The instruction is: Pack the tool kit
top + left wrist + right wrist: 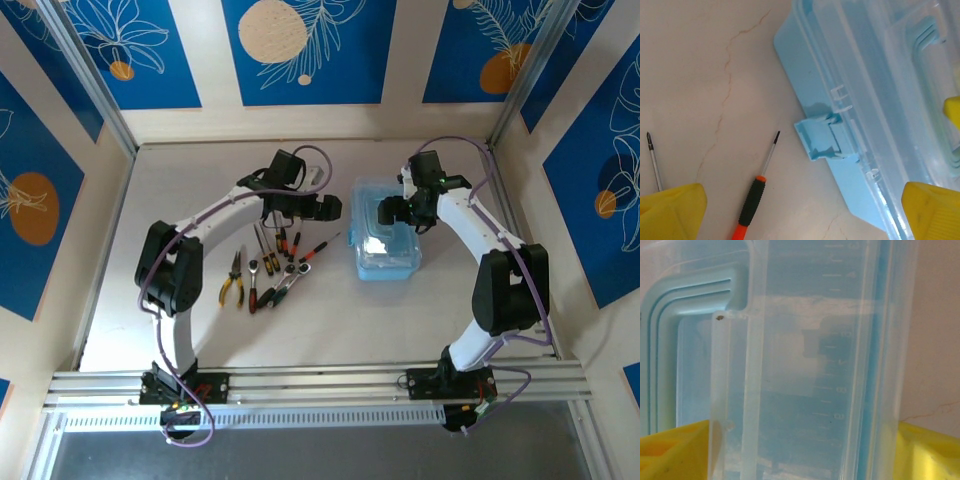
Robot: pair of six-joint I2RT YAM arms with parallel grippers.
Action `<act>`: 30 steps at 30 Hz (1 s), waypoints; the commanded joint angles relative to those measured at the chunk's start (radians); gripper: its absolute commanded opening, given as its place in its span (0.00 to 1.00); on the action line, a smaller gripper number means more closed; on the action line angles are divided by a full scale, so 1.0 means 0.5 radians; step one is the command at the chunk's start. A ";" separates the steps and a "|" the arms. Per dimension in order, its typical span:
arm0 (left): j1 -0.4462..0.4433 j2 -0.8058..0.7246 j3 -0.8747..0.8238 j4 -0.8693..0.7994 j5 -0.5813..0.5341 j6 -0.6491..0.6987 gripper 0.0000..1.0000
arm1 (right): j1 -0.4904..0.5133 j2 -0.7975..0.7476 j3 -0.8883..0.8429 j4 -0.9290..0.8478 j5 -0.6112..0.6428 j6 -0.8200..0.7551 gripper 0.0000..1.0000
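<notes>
**Left pincer.** The left pincer (802,215) stands fully apart and holds nothing. It hangs over the left long edge of the tool kit case (865,75). One fingertip (670,212) is above the bare desk (320,320) and the other is above the clear lid. This straddle puts the latch (826,141) between the jaws, which fits an approach to the fastening rather than a pick. The latch tab juts out from the case wall. It may already be released, but the wrist view does not settle this.

**Right pincer.** The right pincer (800,455) is also apart, directly above the lid (805,365), with only part of the lid's width in the gap between the jaws. You cannot tell from this close view whether the pads touch the plastic. The light-blue handle (670,305) lies to one side of it. Judge this pose as bracing or lifting the lid while the other arm works at the edge.

**Case.** The case sits right of centre on the desk, with the lid down as far as the top view shows.

**Tools.** The tools remain outside the case, grouped on the desk to its left:
- An orange-and-black screwdriver (752,197) lies nearest the latch.
- A second screwdriver (653,160) lies beyond it.
- The ratchet wrenches (290,275) come next.
- The yellow-handled pliers (233,280) lie farthest out.

**Status.** Treat packing as not yet begun. The lid must come up first.
</notes>
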 commanded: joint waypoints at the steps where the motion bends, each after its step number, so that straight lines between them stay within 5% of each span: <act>1: 0.011 -0.075 -0.047 -0.021 -0.021 0.032 1.00 | 0.000 0.041 0.013 -0.014 0.021 -0.015 0.76; 13: 0.009 -0.063 -0.025 -0.007 0.003 0.032 1.00 | -0.111 -0.129 -0.047 0.073 -0.241 0.042 0.55; 30: -0.025 -0.007 0.102 0.126 0.224 -0.027 1.00 | -0.661 -0.494 -0.568 0.817 -1.374 0.215 0.54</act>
